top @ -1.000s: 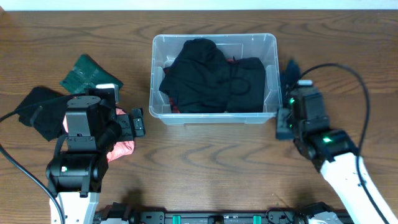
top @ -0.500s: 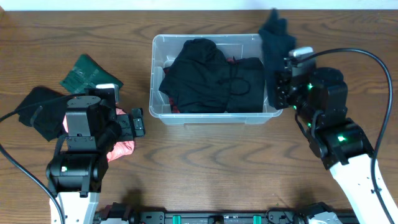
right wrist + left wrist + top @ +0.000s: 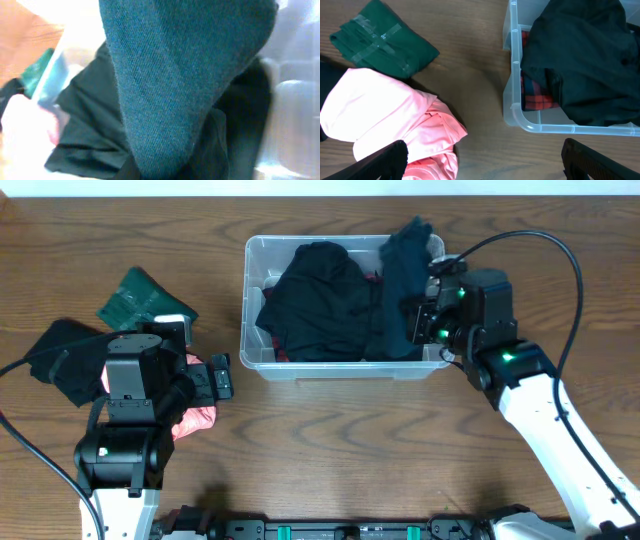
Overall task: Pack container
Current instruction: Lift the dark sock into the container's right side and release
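Observation:
The clear plastic container stands at the table's middle, holding black clothes over a red plaid piece. My right gripper is over the container's right end, shut on a dark teal cloth that hangs into the container; the cloth fills the right wrist view and hides the fingers. My left gripper is open and empty, hovering left of the container beside a pink garment. The container's near-left corner shows in the left wrist view.
A folded green cloth lies at the left, also in the left wrist view. A black garment lies at the far left. The pink garment sits under the left arm.
My right gripper lifted the dark teal cloth from the table right of the container and carried it left, over the container's right end. The left arm has not moved.

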You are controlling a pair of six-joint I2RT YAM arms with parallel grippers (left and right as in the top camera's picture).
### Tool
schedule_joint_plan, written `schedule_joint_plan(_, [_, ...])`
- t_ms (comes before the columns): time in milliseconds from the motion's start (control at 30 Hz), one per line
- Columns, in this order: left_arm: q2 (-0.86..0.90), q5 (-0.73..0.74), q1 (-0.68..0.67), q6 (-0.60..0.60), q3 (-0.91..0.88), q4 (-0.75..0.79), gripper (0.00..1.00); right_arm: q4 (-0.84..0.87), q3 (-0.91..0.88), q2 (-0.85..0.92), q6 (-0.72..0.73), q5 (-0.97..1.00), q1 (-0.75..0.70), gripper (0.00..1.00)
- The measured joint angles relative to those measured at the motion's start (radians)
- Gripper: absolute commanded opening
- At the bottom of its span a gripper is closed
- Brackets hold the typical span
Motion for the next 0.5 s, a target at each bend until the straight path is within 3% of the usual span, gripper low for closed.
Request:
schedule_joint_plan(400, [0.000, 0.000, 0.000, 0.000, 0.000, 0.000, 0.98, 0.053, 0.000, 0.011, 0.036, -0.152, 0.000, 0.01])
schedule_joint_plan(467, [0.000, 0.000, 0.000, 0.000, 0.000, 0.000, 0.98, 0.042, 0.000, 0.011, 0.035, -0.154, 0.000, 0.07])
schedule_joint_plan(500, [0.000, 0.000, 0.000, 0.000, 0.000, 0.000, 0.98, 0.016, 0.003, 0.011, 0.039, -0.132, 0.000, 0.14])
